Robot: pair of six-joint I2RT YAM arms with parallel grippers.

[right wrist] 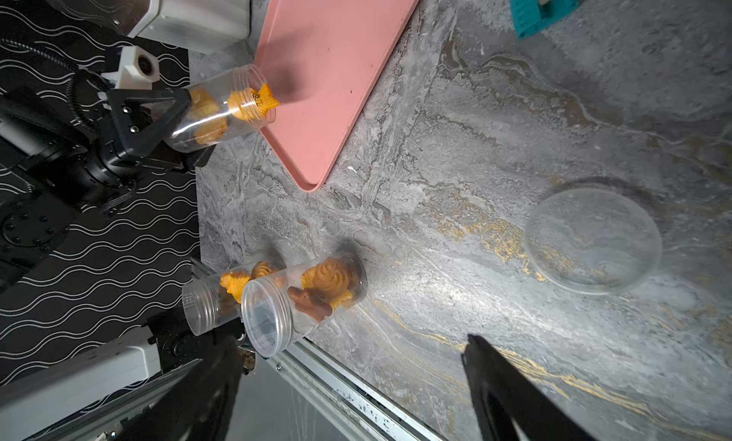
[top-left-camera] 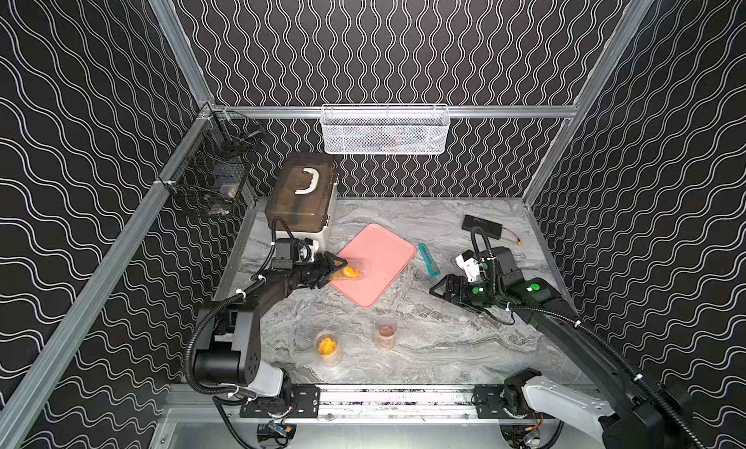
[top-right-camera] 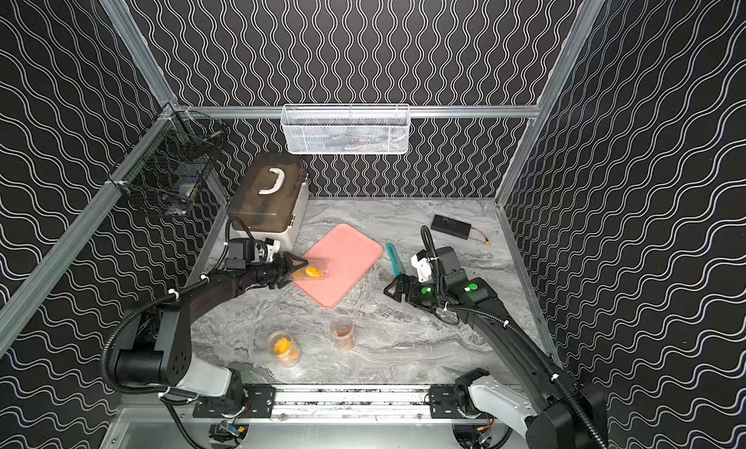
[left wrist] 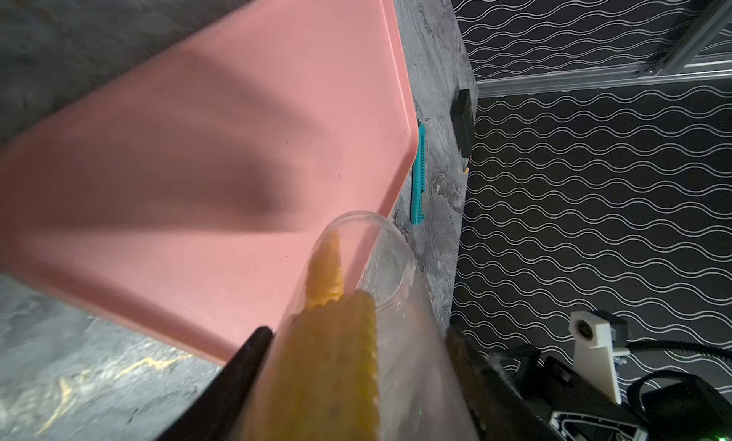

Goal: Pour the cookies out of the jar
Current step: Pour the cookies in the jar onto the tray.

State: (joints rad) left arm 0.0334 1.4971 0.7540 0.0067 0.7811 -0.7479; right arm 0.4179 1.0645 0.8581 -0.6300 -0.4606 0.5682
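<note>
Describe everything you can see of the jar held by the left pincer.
The jar is a clear plastic cylinder with a threaded mouth and no lid on. The left pincer clamps its base end and holds it off the table, tipped almost level, with its mouth over the edge of the pink tray. Orange-yellow cookies lie inside; one, star-shaped, pokes out of the mouth. No cookie lies on the tray.

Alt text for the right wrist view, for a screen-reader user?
The left gripper holds a clear jar tipped sideways, its mouth over the edge of the pink tray, an orange cookie at the rim. Two more jars of cookies stand on the marble table, a clear lid lies apart, and the right gripper is open.
</note>
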